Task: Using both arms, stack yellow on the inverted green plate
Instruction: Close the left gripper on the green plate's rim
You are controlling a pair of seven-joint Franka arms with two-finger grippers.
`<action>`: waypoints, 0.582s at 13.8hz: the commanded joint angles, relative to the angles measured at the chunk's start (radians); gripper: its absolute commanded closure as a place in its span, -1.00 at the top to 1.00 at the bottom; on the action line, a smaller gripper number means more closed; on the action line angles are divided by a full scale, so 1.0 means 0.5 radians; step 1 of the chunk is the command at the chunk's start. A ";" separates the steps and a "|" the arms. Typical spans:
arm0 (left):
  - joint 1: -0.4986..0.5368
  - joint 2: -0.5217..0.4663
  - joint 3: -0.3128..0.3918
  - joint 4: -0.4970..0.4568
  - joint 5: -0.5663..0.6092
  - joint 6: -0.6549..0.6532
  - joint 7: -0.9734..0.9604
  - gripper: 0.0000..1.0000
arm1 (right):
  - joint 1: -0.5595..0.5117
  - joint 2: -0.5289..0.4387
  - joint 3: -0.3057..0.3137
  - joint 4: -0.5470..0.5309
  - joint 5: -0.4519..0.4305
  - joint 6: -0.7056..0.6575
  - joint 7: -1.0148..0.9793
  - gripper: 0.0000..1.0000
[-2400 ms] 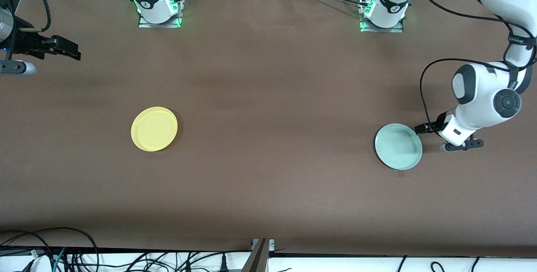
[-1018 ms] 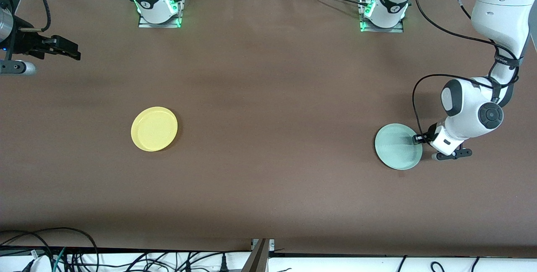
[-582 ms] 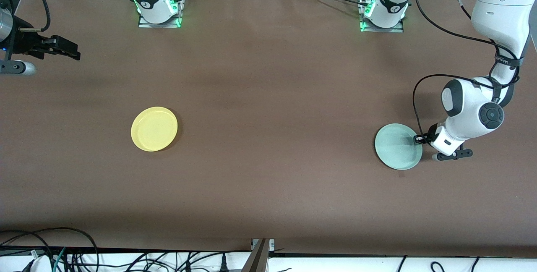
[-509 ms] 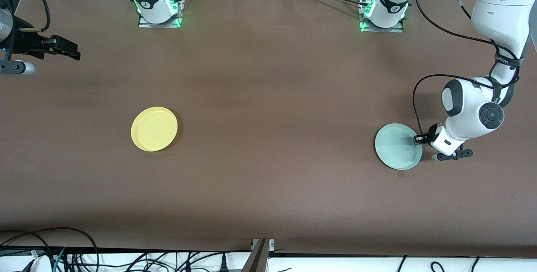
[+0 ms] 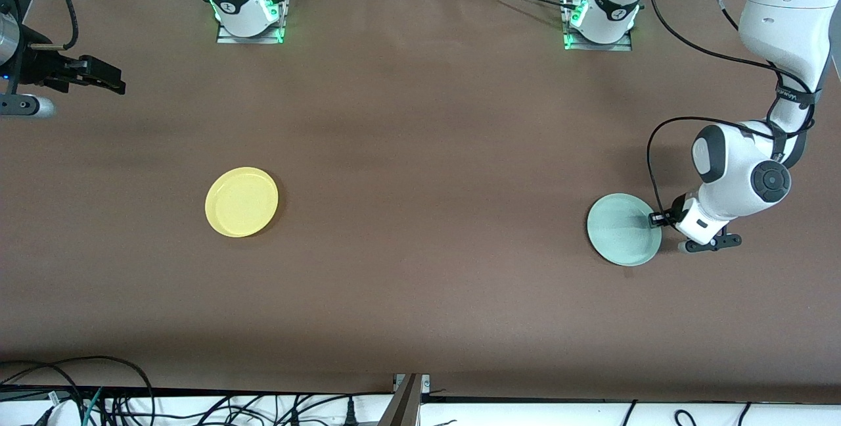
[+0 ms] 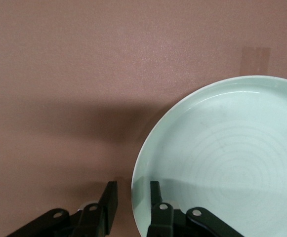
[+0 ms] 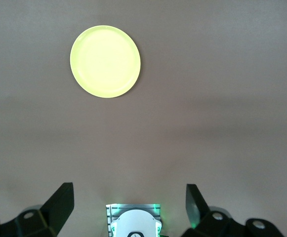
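The yellow plate lies rim up on the brown table toward the right arm's end; it also shows in the right wrist view. The pale green plate lies rim up toward the left arm's end. My left gripper is low at the plate's edge. In the left wrist view the green plate has its rim between the left gripper's fingers, one inside and one outside, with a small gap left. My right gripper waits high over the table's end, open wide and empty.
The two arm bases stand along the table's edge farthest from the front camera. The right arm's base shows under its gripper. Cables hang along the edge nearest the front camera. Bare brown table lies between the plates.
The left arm came down and in, bringing its gripper from beside the green plate onto its rim. In the last second it has barely moved. The right arm and both plates have not moved.
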 commanded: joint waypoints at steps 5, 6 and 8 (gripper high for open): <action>0.012 0.000 -0.015 0.034 0.037 -0.040 0.038 -0.43 | -0.002 0.018 -0.009 0.051 -0.013 -0.043 -0.008 1.00; 0.012 -0.003 -0.015 0.034 0.037 -0.043 0.044 -0.43 | -0.002 0.018 -0.009 0.048 -0.013 -0.043 -0.008 1.00; 0.012 -0.009 -0.015 0.031 0.037 -0.043 0.044 -0.44 | 0.001 0.018 -0.009 0.051 -0.013 -0.043 -0.008 1.00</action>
